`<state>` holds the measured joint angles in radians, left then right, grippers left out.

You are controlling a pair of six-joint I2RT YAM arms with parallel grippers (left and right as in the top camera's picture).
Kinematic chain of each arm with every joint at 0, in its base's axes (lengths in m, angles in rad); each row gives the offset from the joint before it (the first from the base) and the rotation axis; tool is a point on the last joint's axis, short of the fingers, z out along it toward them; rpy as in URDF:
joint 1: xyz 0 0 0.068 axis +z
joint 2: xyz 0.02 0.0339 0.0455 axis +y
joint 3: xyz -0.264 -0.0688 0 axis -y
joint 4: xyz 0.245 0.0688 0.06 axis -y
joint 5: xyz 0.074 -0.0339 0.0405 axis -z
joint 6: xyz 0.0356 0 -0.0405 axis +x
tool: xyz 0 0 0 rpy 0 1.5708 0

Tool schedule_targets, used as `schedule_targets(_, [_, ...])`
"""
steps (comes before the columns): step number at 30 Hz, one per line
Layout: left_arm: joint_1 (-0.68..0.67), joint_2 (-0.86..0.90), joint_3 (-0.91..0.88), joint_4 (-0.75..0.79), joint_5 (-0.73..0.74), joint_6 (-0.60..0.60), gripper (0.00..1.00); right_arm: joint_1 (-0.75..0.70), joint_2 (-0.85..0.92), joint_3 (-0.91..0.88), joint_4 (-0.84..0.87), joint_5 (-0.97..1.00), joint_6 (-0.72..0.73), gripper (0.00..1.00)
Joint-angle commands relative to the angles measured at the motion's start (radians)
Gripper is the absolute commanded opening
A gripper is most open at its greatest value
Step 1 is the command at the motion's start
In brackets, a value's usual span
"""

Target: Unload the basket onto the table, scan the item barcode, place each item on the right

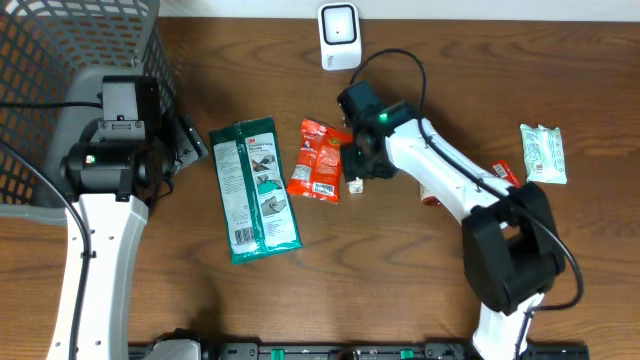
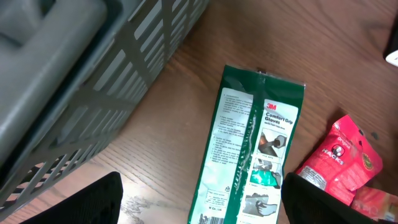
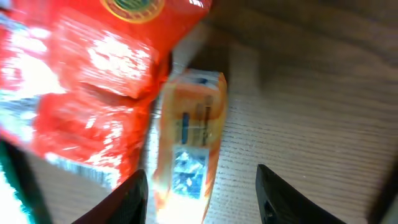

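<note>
Soft, even light overhead; right wrist view blurred, glare on the red packet (image 3: pixel 93 74).

- Table (image 1: pixel 350 290) is matt brown wood grain.
- Green pack (image 1: pixel 254 190) is glossy plastic film.
- Red pouch (image 1: pixel 320 160) is shiny, crinkled plastic.
- Far-left basket (image 1: pixel 40 50) is matt grey plastic.
- Scanner (image 1: pixel 339 36) is smooth white plastic.

Basket (image 1: pixel 60 60) at the surface's (image 1: pixel 420 290) far-left corner. Scanner (image 1: pixel 339 36) mid far edge. Gloves pack (image 1: pixel 254 190) left of centre, snack bag (image 1: pixel 318 160) just right of it, small carton (image 3: pixel 189 143) against the bag's right side. Packet (image 1: pixel 543 153) near right edge.
</note>
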<state>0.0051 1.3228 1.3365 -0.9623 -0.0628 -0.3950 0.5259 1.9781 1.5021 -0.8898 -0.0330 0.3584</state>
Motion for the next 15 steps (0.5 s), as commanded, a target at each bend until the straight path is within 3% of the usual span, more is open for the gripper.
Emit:
schedule_targets(1, [0.005, 0.003, 0.005, -0.002, -0.021, 0.006, 0.82, -0.001, -0.053, 0.029, 0.008, -0.002, -0.007, 0.53])
schedule_targets(11, [0.005, 0.003, 0.005, -0.002, -0.021, 0.006, 0.82, 0.025, 0.007, 0.001, 0.069, 0.007, 0.008, 0.54])
schedule_targets(15, [0.005, 0.003, 0.005, -0.002, -0.021, 0.006, 0.82, 0.029, 0.049, 0.0, 0.069, 0.009, 0.008, 0.5])
